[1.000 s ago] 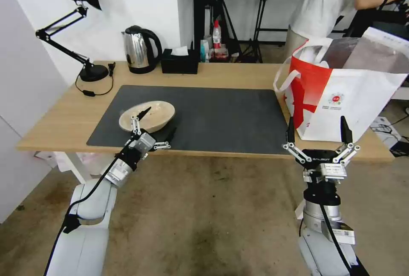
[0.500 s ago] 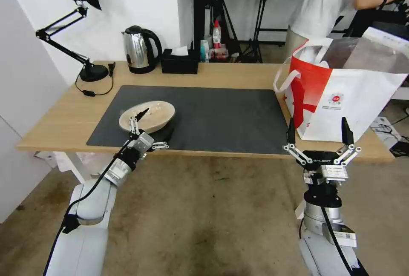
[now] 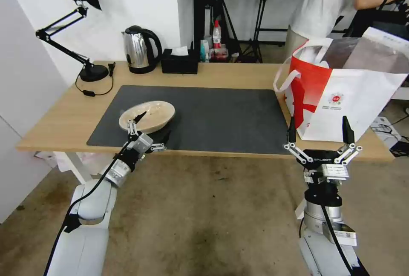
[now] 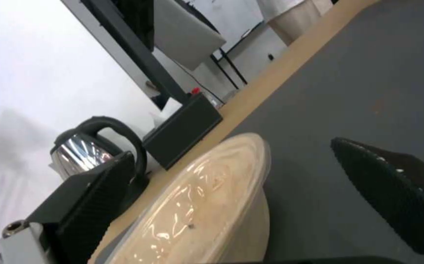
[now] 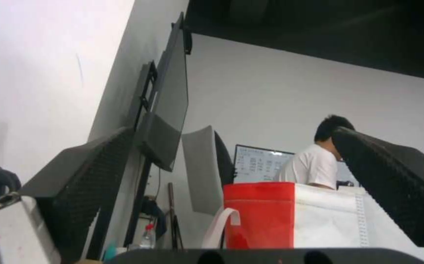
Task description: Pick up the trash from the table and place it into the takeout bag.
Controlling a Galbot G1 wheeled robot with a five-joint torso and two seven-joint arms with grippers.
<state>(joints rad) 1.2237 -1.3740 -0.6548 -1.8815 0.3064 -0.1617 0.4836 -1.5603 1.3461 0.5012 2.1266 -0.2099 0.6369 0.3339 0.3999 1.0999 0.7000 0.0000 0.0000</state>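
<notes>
The trash in view is a shallow beige bowl (image 3: pixel 148 115) on the left part of the dark grey mat (image 3: pixel 221 114) of the table (image 3: pixel 238 73). My left gripper (image 3: pixel 152 127) is open at the bowl's near side, one finger over its rim and the other beside it above the mat. The left wrist view has the bowl (image 4: pixel 207 205) between the left gripper's (image 4: pixel 231 150) spread fingers, untouched. The takeout bag (image 3: pixel 341 97) stands open at the table's right end. My right gripper (image 3: pixel 318 129) is open, pointing up, in front of the bag (image 5: pixel 319 216).
A steel kettle (image 3: pixel 139 50) and a black tissue box (image 3: pixel 180 62) stand along the table's far edge. A black desk lamp (image 3: pixel 85 33) is at the far left corner. The mat between bowl and bag is bare.
My left gripper has come down a little and shifted slightly left, still open. The right gripper has not moved. The bowl has not moved.
</notes>
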